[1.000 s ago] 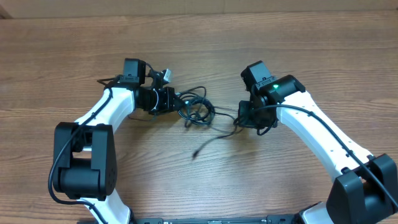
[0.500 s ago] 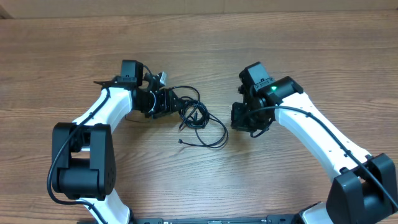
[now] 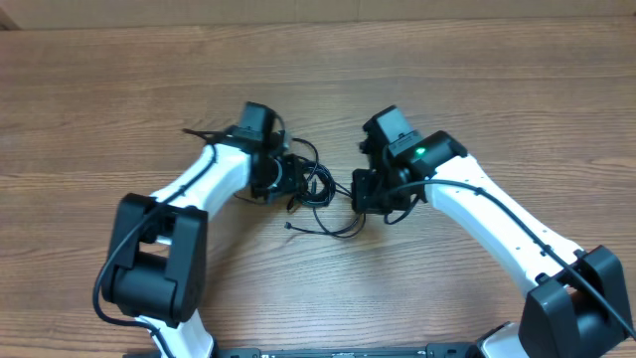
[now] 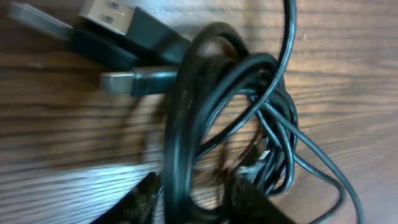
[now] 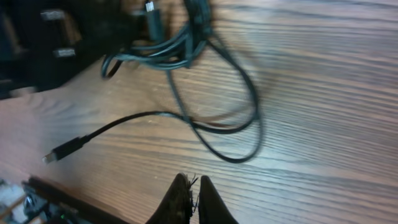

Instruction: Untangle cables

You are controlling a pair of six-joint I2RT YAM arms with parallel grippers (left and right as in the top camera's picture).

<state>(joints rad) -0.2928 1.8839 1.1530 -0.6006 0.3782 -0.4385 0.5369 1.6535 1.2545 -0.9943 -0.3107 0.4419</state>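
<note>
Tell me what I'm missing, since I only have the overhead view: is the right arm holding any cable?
Observer: No. The right wrist view shows the right fingers together, nothing between them; the cables lie ahead on the table.
Reviewer: Which plugs are in the bundle?
Observer: The left wrist view shows a flat silver USB plug beside a smaller grey-tipped plug, both on the table.
Reviewer: And the left fingers?
Observer: They stand either side of the coiled cables; whether they pinch, I cannot tell.
</note>
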